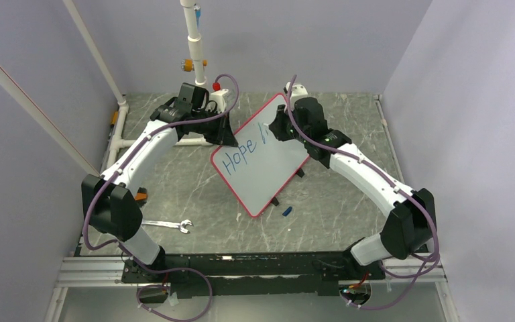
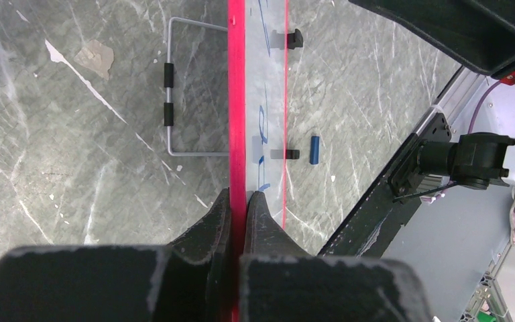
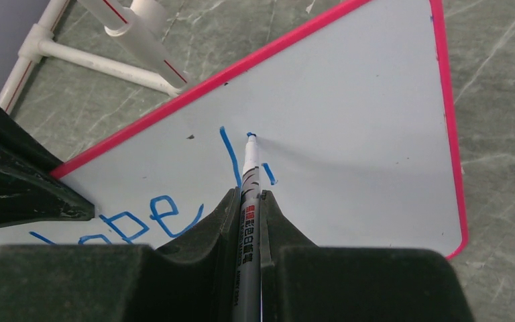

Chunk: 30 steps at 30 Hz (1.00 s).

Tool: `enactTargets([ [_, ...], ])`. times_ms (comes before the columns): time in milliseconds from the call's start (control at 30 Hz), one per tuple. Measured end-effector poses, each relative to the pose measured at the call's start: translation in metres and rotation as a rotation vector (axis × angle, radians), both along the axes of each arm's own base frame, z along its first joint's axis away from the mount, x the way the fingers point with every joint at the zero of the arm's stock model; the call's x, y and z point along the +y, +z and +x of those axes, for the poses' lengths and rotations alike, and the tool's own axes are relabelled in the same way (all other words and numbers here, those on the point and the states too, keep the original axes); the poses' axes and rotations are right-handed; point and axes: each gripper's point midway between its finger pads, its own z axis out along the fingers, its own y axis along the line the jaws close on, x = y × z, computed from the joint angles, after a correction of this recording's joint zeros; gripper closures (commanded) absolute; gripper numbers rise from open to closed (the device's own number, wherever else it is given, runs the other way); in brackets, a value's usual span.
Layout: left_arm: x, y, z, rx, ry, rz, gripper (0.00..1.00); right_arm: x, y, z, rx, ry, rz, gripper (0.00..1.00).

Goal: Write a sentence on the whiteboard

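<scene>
Right wrist view: the right jaws are clamped on a marker (image 3: pixel 249 176), whose blue tip touches the whiteboard (image 3: pixel 362 100) just beside a tall stroke. Opposite, the left jaws are pinched shut on the board's red edge, steadying it where it stands tilted on the desk (image 1: pixel 174 188) between the two arms. The sentence (image 3: pixel 230 157) so far reads "Hope" plus the first marks of a second word. I'd judge it barely begun, with most of the writing left to do.

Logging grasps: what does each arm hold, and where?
Left gripper: jaws clamp the whiteboard by its red edge. Right gripper: jaws pinch the marker on its barrel.
</scene>
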Motion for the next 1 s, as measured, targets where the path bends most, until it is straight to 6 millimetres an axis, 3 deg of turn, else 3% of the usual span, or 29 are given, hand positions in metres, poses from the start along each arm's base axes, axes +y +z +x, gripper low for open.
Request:
enactTargets([
  [567,0.001,-0.002,0.001,0.003,0.004,0.004,1.00,-0.004,-0.008,0.002,0.009,-0.014,-0.008,1.00],
  [1000,0.000,-0.001,0.001,0.001,0.001,0.001,1.00,-0.024,0.001,-0.014,-0.022,-0.059,-0.007,1.00],
])
